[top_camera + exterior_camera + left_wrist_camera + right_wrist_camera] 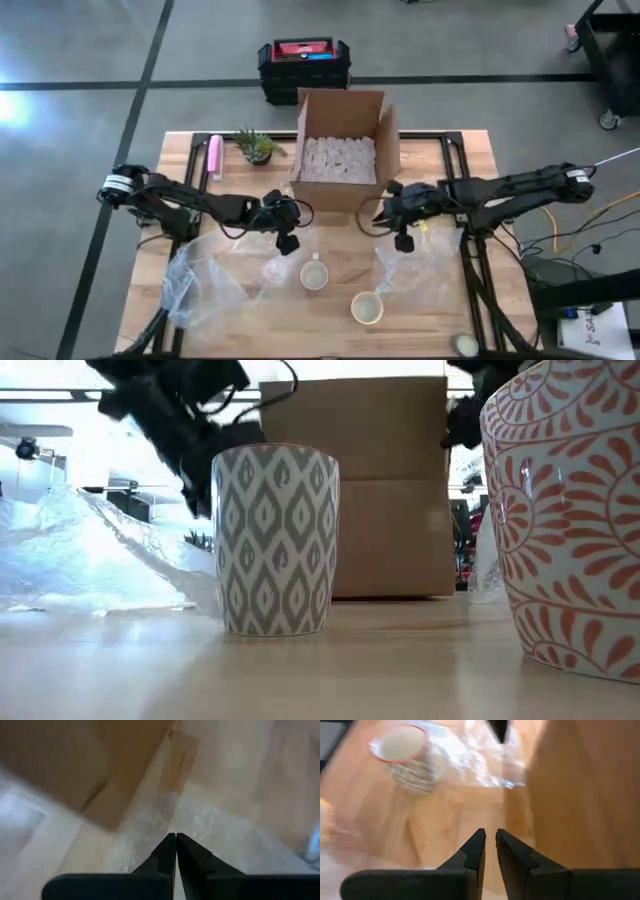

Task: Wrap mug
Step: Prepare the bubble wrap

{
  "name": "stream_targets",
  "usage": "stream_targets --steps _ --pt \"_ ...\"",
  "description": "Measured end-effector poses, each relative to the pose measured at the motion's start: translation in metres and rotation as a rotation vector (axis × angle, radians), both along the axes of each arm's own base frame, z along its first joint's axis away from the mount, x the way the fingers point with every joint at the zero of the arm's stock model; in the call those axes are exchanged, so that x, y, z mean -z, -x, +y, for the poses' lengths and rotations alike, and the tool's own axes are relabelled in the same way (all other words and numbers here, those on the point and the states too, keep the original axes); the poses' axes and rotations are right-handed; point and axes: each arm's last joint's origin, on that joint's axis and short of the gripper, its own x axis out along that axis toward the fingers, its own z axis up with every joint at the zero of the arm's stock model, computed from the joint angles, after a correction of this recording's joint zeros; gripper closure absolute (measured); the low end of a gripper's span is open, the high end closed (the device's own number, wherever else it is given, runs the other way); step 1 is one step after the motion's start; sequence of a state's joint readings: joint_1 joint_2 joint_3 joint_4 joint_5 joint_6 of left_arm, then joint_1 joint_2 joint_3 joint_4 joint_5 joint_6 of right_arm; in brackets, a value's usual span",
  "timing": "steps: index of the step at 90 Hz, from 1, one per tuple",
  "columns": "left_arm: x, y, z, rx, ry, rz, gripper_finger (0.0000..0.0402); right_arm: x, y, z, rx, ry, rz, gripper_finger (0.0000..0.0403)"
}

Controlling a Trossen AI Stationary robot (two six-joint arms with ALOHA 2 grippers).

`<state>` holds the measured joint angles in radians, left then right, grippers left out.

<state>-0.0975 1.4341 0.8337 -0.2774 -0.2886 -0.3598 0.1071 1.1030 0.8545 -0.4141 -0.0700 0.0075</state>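
Grey-and-white patterned ceramic mug (314, 273) stands upright on the wooden table (330, 340), front of centre, just beside the crumpled clear bubble wrap sheet (215, 285) that spreads across the table's left side. Second mug, white with orange swirl pattern (366, 307), sits near it, closer to the front edge; neither is wrapped. Left gripper (176, 840) hangs above the wrap's edge near the open cardboard box (343, 145), fingertips pressed together, holding nothing. Right gripper (490, 840) hovers over bare table beside the box's front, fingers nearly together with a thin gap, holding nothing; another clear wrap sheet (425, 265) lies under that arm. Box holds white packing fill. Small potted green plant (256, 146) and pink cylinder (214, 155) sit at the back left corner.
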Motion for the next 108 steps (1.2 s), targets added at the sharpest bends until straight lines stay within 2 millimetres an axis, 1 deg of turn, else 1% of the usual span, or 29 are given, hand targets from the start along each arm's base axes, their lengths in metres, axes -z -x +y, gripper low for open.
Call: stream_targets --steps 10,20,30,39,45,56,67,75,80,93,108 --pt "-0.018 0.005 0.000 0.014 -0.011 0.016 0.0401 -0.012 -0.014 0.017 -0.064 -0.083 0.009 0.0371" --pt "-0.029 0.012 0.000 0.016 -0.011 0.014 0.0401 -0.019 -0.024 0.033 -0.129 -0.083 0.082 0.0365" --pt "-0.036 0.018 0.001 0.016 -0.009 -0.016 0.0401 -0.023 -0.034 0.050 -0.156 -0.036 0.171 0.0341" --pt "-0.036 0.021 0.001 0.013 -0.005 -0.037 0.0401 -0.023 -0.045 0.066 -0.152 0.010 0.228 0.0311" --pt "-0.036 0.020 0.000 0.019 -0.001 -0.062 0.0401 -0.019 -0.051 0.076 -0.148 0.013 0.263 0.0291" --pt "-0.033 0.018 -0.003 0.078 0.009 -0.063 0.0401 -0.008 -0.061 0.101 -0.157 -0.015 0.312 0.0260" --pt "-0.029 0.019 -0.004 0.114 0.001 -0.038 0.0401 0.005 -0.063 0.130 -0.160 -0.040 0.371 0.0243" --pt "-0.029 0.019 -0.004 0.141 -0.014 -0.030 0.0401 0.014 -0.066 0.144 -0.123 -0.049 0.402 0.0238" --pt "-0.029 0.018 -0.004 0.150 -0.022 -0.033 0.0401 0.019 -0.070 0.149 -0.082 -0.035 0.407 0.0236" --pt "-0.030 0.018 -0.004 0.171 -0.039 -0.032 0.0401 0.033 -0.079 0.150 0.028 0.025 0.482 0.0236" --pt "-0.029 0.018 -0.006 0.192 -0.046 -0.027 0.0401 0.048 -0.086 0.158 0.042 -0.011 0.573 0.0234"
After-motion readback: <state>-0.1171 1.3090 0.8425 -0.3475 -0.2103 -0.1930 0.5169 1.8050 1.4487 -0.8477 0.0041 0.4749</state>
